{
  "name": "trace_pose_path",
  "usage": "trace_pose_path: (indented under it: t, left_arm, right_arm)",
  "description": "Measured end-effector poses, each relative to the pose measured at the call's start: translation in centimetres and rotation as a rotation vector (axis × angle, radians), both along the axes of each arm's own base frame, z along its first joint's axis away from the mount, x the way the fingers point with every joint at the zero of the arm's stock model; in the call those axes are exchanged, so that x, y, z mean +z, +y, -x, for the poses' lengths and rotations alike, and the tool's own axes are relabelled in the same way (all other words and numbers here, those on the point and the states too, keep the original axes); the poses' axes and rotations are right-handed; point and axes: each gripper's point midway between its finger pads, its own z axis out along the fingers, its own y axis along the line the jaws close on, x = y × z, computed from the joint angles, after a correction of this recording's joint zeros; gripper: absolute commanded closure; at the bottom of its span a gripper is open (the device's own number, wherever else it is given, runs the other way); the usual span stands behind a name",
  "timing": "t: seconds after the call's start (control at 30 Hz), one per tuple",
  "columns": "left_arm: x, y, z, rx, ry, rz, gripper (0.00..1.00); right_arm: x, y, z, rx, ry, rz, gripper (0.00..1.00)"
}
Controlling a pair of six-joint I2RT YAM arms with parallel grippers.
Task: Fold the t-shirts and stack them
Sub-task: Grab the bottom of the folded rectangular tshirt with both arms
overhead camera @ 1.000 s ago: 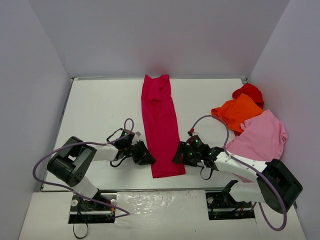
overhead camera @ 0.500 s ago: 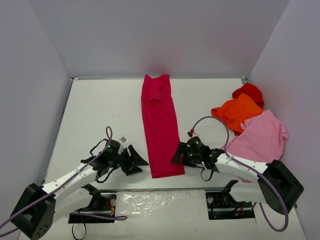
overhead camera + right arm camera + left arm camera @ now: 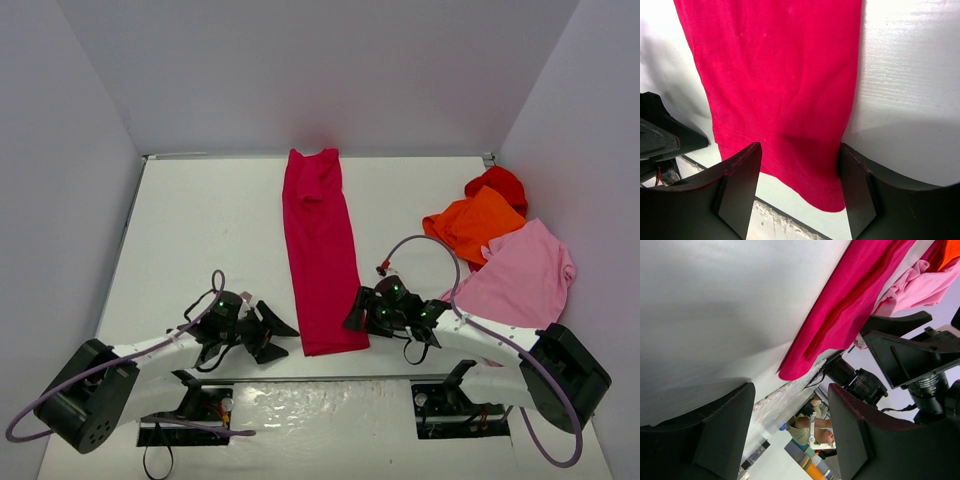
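The crimson-magenta t-shirt (image 3: 320,250) lies folded into a long narrow strip down the middle of the table, its hem at the near edge. My left gripper (image 3: 285,342) stands open just left of that hem, with nothing between its fingers (image 3: 725,435); the strip (image 3: 840,315) shows ahead of it. My right gripper (image 3: 352,318) is open and low over the hem's right corner. Its fingers (image 3: 740,190) straddle the red cloth (image 3: 785,85) without closing on it. The orange (image 3: 470,225), red (image 3: 497,185) and light pink (image 3: 520,270) t-shirts lie bunched at the right.
White walls close in the table (image 3: 200,220) on the left, back and right. The table's near edge (image 3: 300,378) runs right behind both grippers. The right arm's cable (image 3: 430,245) loops up beside the pink shirt.
My left gripper has opened wide and drawn back to the left, off the crimson strip's near edge. The right gripper has stayed open over the hem's right corner.
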Motion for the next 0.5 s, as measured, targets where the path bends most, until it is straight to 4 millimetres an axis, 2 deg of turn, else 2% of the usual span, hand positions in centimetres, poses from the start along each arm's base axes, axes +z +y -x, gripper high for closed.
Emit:
trace_pose_path:
  t: [0.23, 0.4, 0.5]
  left_arm:
    - [0.4, -2.0, -2.4, -0.004, 0.019, 0.040, 0.41]
    - [0.9, -4.7, -4.8, -0.047, -0.028, 0.094, 0.42]
    - [1.2, -6.2, -5.3, -0.078, -0.066, 0.142, 0.42]
  right_arm:
    - [0.0, 0.0, 0.3, -0.005, 0.009, -0.011, 0.42]
    - [0.1, 0.0, 0.5, -0.003, 0.015, -0.014, 0.43]
    - [0.1, 0.0, 0.6, -0.001, 0.019, -0.015, 0.43]
